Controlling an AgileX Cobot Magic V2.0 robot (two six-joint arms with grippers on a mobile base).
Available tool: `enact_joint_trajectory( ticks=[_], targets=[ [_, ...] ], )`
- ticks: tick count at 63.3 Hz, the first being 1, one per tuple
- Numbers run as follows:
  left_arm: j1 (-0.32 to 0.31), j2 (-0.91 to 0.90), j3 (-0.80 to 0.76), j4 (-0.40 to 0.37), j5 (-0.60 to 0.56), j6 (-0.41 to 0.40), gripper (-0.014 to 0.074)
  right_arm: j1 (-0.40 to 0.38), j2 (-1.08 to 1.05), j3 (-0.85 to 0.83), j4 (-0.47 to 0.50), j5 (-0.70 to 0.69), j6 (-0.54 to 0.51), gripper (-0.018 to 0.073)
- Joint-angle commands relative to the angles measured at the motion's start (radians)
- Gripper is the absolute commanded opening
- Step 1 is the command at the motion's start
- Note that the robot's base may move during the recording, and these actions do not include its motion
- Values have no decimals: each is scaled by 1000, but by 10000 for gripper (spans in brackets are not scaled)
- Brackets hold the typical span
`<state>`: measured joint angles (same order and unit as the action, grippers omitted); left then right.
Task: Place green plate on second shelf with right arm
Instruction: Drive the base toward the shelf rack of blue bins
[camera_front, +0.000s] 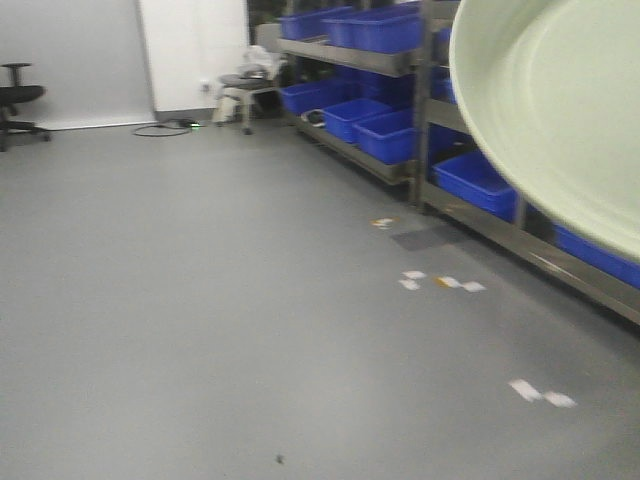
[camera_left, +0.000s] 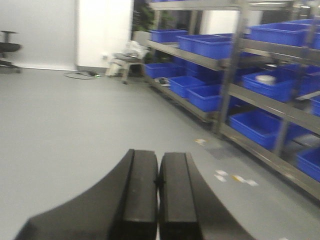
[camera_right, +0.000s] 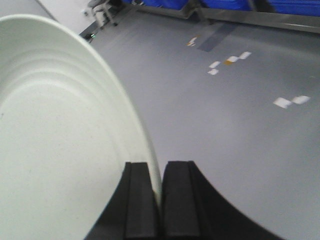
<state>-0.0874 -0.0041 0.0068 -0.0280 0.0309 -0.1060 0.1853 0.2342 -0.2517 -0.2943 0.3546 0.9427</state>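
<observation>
The right wrist view showed the right gripper (camera_right: 160, 197) clamped tight on the rim of the green plate (camera_right: 60, 130), which was held tilted above the grey floor (camera_right: 240, 135). The front view showed only the plate's broad face at upper right, before the metal shelving (camera_front: 421, 110) of blue bins (camera_front: 380, 30). Only the left wrist view showed the left gripper (camera_left: 159, 185), its fingers pressed together and empty.

The plain pale green plate (camera_right: 60, 140) is held aloft, tilted, rim in the right gripper (camera_right: 161, 167).
</observation>
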Motion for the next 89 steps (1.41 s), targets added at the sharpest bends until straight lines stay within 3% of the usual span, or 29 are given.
enact_joint_trajectory(
  ticks=[1,89],
  targets=[
    [-7,-18,41,-8,-89,-3,130,-7,10,-30,-16,-108,1,55],
    [-7,-18,41,-8,-89,-3,130,-7,11,-30,-16,-108,1,55]
  ],
)
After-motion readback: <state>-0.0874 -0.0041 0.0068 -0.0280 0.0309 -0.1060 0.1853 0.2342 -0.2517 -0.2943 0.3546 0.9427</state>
